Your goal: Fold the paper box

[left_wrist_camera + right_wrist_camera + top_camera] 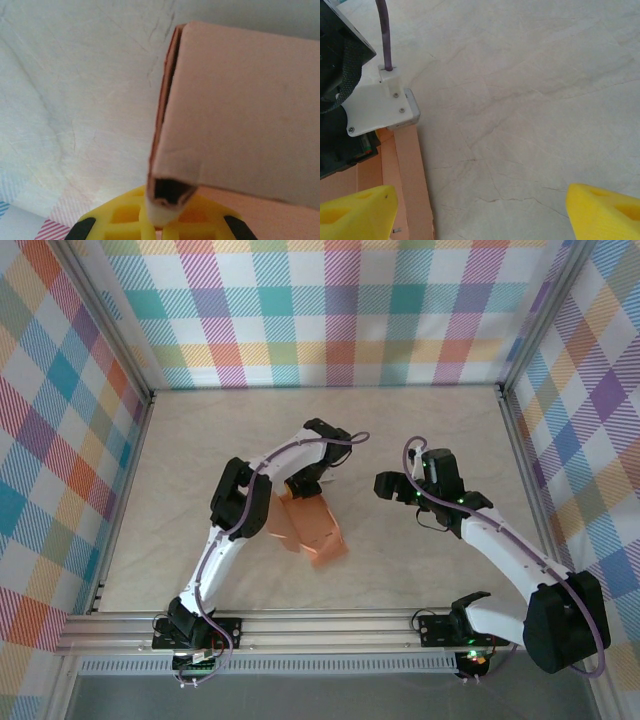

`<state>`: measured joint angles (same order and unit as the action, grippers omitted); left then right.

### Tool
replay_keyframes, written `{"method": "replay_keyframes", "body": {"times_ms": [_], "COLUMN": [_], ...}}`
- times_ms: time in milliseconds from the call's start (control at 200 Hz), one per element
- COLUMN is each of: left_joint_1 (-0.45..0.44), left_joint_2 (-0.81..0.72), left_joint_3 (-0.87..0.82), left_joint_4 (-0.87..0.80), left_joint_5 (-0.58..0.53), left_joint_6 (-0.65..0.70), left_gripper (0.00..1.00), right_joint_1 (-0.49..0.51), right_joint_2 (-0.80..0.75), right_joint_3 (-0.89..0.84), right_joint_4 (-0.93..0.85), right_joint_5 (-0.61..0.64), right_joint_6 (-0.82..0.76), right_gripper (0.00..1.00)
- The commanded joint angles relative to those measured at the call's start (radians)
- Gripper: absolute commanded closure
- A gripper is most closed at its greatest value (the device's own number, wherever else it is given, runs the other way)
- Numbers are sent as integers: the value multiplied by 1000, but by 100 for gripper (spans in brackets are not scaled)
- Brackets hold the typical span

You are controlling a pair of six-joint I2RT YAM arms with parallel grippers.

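Pale, marbled covering lines the desk [440, 430], with bright plaid walls [330, 310] around it. Close to the middle of that desk, a touch toward 6 o'clock, lies the paper box [316, 532], a salmon-orange card piece that looks partly folded, with panels lying over one another.

At the box's 12 o'clock end we see the left claw [300, 487] pressed together on the card. In its wrist view the fingers pinch a doubled edge, and a panel stands up from that pinch with a narrow dark gap along the fold. Out at the box's 3 o'clock, apart from it, the right claw [392, 486] hangs spread and holds nothing. Its wrist view has bare desk between the two yellow fingertips [355, 210] and a strip of card at 8 o'clock.

We judge the step in hand to be creasing or raising one panel. Next, the free claw would likely need to travel toward 9 o'clock and steady the card so that the fold keeps.

We count one box, two arms, two claws.
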<state>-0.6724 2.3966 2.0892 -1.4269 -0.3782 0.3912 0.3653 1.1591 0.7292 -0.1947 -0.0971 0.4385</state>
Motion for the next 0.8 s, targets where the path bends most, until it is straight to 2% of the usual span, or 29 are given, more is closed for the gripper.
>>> {"method": "replay_keyframes", "body": {"times_ms": [0,120,195,270,585,620,715,795], "left_joint_1": [-6,-9,-9,-7,-7,-7,-7,-6], "left_joint_2": [42,17,-5,-26,-67,-78,-115,-168], "left_joint_3": [28,29,31,34,75,75,75,63], "left_joint_4": [16,14,18,22,-7,-4,15,51], "left_joint_5": [-31,27,60,86,129,134,151,177], "left_joint_6": [-48,-20,-7,5,30,31,32,29], "left_gripper": [100,98,92,81,77,72,70,60], "right_joint_1": [-12,-15,-17,-18,-18,-19,-17,-18], "right_joint_2": [-4,-10,-12,-9,4,6,5,7], "right_joint_3": [-19,-22,-23,-22,-18,-19,-20,-22], "right_joint_4": [31,30,31,33,48,49,55,66], "right_joint_5": [-26,-30,-34,-36,-55,-56,-59,-63], "right_joint_6": [19,16,16,20,31,31,28,16], "right_gripper": [13,13,13,13,13,13,13,13]}}
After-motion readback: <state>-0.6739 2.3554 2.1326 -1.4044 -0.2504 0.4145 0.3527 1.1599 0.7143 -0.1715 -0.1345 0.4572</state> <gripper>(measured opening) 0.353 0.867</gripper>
